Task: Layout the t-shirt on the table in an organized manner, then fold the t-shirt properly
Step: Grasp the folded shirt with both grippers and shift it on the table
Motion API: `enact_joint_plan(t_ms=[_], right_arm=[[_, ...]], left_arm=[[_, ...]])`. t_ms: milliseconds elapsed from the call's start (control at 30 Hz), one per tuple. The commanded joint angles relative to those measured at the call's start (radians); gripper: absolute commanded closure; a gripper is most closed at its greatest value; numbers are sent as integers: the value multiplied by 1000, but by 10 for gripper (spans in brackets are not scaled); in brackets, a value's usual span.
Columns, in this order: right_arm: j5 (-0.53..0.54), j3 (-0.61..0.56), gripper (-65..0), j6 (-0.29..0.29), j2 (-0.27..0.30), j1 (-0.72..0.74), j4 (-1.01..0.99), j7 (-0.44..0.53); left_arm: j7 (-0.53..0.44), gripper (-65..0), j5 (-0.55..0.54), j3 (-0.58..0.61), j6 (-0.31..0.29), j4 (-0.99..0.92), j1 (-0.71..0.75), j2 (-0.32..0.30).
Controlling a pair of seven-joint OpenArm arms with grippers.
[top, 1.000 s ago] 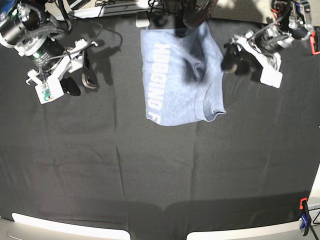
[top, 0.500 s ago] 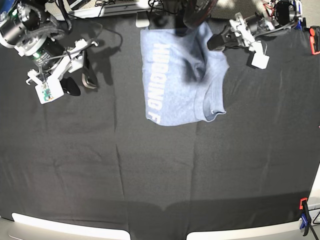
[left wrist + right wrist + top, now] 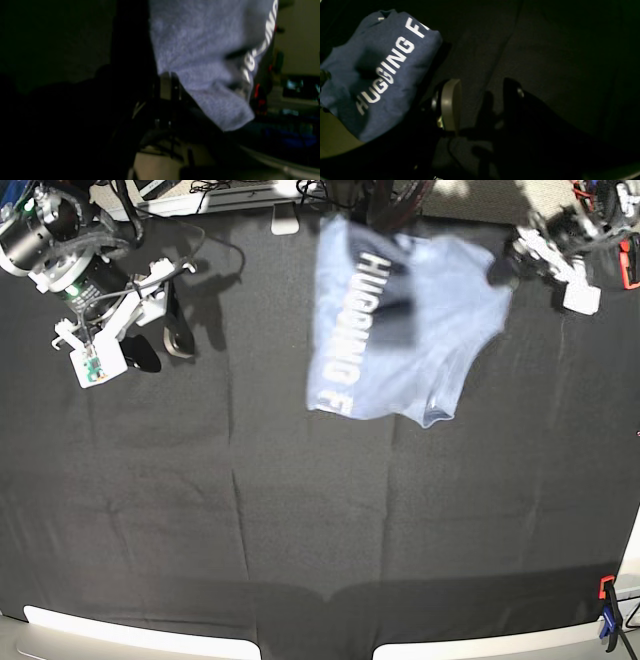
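The left gripper [image 3: 503, 272], clamped on the t-shirt [image 3: 400, 330], lifts one edge off the table [image 3: 300, 510]. The right gripper [image 3: 160, 330] waits, jaws apart. A smooth outward pull should spread it flat.

You've got the table [image 3: 300, 510] under a wrinkled black cloth, with the t-shirt [image 3: 400, 330] near its far edge and a clamp [image 3: 607, 612] at the near right corner.

You can read white block lettering on the light heathered blue-grey cotton t-shirt [image 3: 377, 75]: in the right wrist view it spells "HUGGING F", the rest folded out of sight. In the base view the same lettering [image 3: 345, 330] runs down the shirt's left part. No other text is legible.
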Motion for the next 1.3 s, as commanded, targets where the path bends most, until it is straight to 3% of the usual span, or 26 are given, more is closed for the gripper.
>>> enact_joint_plan(t_ms=[0,67,200,267,333,400,533,667,767,933,1133,1267], right_arm=[[11,4,-267,3,8,2,14,27],[11,4,-267,3,8,2,14,27],[11,4,-267,3,8,2,14,35],[14,4,-267,3,8,5,14,55],[14,-3,-253,3,8,8,14,87],[13,-25,-181,3,8,15,14,106],[-47,-130,-5,3,8,61,-16,125],[-175,-275,0,3,8,116,-137,187],[-221,-369,0,3,8,191,-254,189],[-264,-462,0,3,-6,323,-407,189],[-263,-505,0,3,-6,425,-539,190],[-250,-542,0,3,-6,470,-621,196]], left_arm=[[3,0,-24,-5,-9,15,3,-11],[13,0,-24,-5,-9,15,3,-19],[-31,-226,-25,-5,-9,17,3,-85],[-64,-259,-53,-8,-9,26,3,-133],[-68,-258,-120,-25,-9,55,3,-164],[-66,-231,-184,-49,-9,109,6,-164],[-28,-1,-282,-53,-9,259,32,-101],[48,0,-294,-10,-9,391,78,-21],[87,0,-291,84,-9,420,116,-7],[73,0,-69,290,-9,414,138,-7],[-161,0,276,393,-9,339,139,-7],[-277,0,412,395,-9,234,122,-9]])
